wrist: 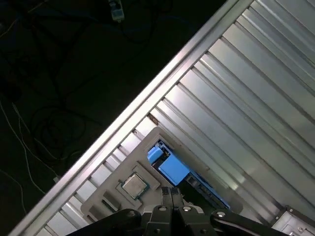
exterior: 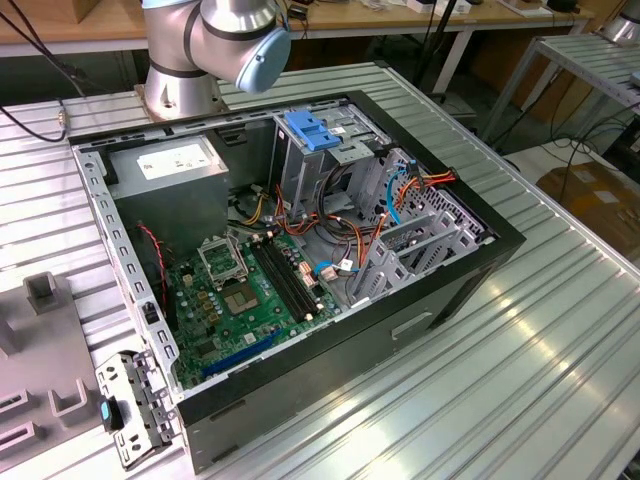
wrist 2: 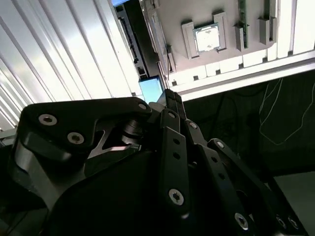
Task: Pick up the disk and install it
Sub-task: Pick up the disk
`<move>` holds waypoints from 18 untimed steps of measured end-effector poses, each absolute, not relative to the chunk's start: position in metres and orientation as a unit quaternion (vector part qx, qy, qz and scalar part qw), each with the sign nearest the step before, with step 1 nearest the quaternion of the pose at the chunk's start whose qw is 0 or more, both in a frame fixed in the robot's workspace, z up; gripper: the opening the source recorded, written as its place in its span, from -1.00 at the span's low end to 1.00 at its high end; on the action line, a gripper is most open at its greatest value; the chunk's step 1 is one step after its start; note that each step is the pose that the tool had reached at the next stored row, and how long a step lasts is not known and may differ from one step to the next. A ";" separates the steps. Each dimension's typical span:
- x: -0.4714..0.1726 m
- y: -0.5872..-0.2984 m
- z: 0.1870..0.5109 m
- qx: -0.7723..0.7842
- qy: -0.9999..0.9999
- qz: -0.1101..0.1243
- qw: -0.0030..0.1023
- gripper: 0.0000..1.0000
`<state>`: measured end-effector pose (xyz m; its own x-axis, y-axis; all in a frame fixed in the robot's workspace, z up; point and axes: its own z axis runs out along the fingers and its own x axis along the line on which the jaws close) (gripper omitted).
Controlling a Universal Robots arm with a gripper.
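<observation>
The disk [wrist: 171,167], a dark drive in a bright blue carrier, lies in a recess of a grey fixture tray [wrist: 147,140] on the ribbed aluminium table. In the second wrist view a patch of its blue carrier [wrist 2: 150,88] shows just beyond the fingertips. My gripper [wrist: 170,192] hangs high above the tray and the disk, with its two thin fingers pressed together and nothing between them. Its black linkage [wrist 2: 170,98] ends in the same shut pair in the second wrist view. The open computer case [exterior: 500,240] lies on its side in the exterior view.
A processor chip [wrist: 132,186] sits in the tray beside the disk. In the case are a green motherboard [exterior: 240,300], a grey power supply [exterior: 175,160], a light-blue bracket [exterior: 310,130] on the drive cage and loose cables [exterior: 400,190]. The arm's base [exterior: 185,80] stands behind the case.
</observation>
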<state>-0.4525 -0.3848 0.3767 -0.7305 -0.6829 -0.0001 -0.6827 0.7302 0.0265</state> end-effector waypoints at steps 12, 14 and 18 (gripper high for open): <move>-0.453 -0.384 0.374 0.459 -0.889 -0.010 -0.002 -0.79; -0.452 -0.384 0.374 0.483 -0.875 -0.010 -0.001 -0.79; -0.452 -0.384 0.374 0.523 -0.852 -0.010 -0.001 -0.79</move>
